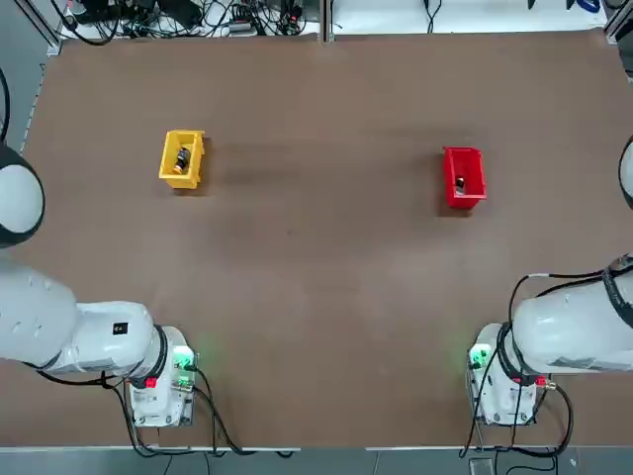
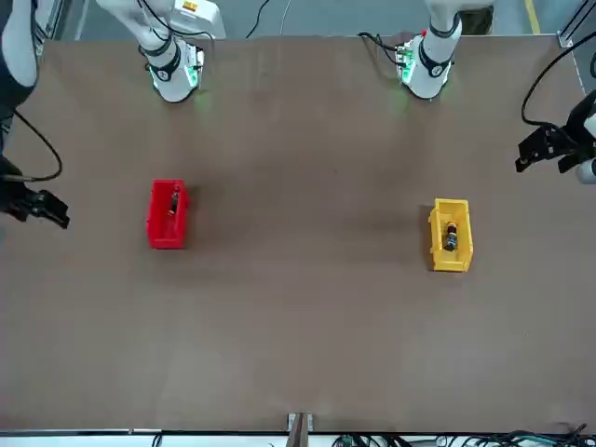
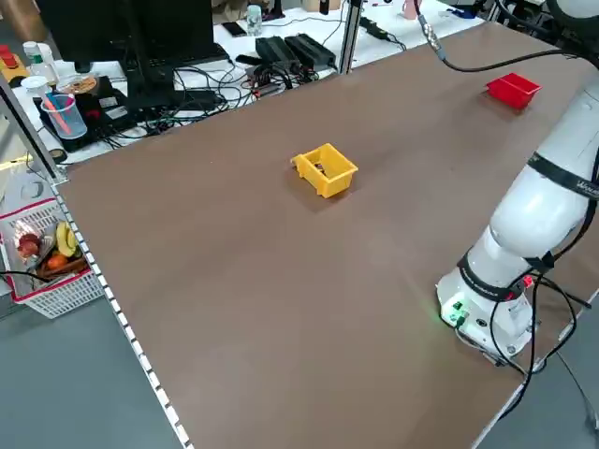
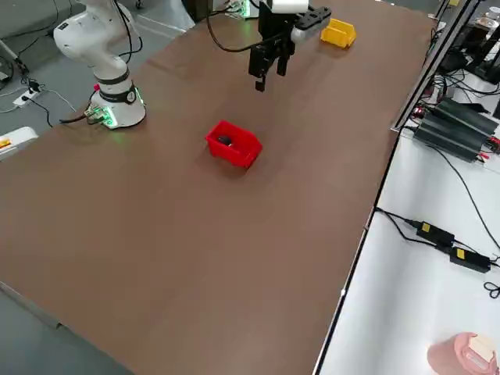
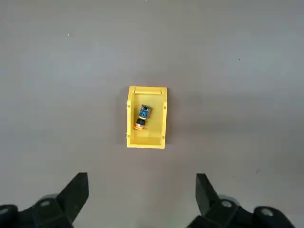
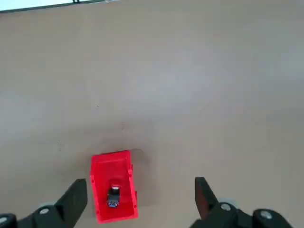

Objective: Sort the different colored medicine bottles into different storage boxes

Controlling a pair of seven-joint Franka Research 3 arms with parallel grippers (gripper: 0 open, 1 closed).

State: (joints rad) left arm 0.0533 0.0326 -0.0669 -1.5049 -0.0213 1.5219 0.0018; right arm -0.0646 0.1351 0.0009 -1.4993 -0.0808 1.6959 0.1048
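Both grippers, left (image 5: pixel 141 199) and right (image 6: pixel 140 202), gape empty. Yellow-capped bottle (image 5: pixel 143 116) lies lengthwise in yellow box (image 5: pixel 161 137); red-capped bottle (image 6: pixel 114 195) lengthwise in red box (image 6: pixel 102 211).

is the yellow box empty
No, the left wrist view shows a small bottle lying on its side inside the yellow box.

White rounded arms (image 1: pixel 69 332), black cables, green-lit bases (image 1: pixel 163 381), black fingers (image 5: pixel 71 199).
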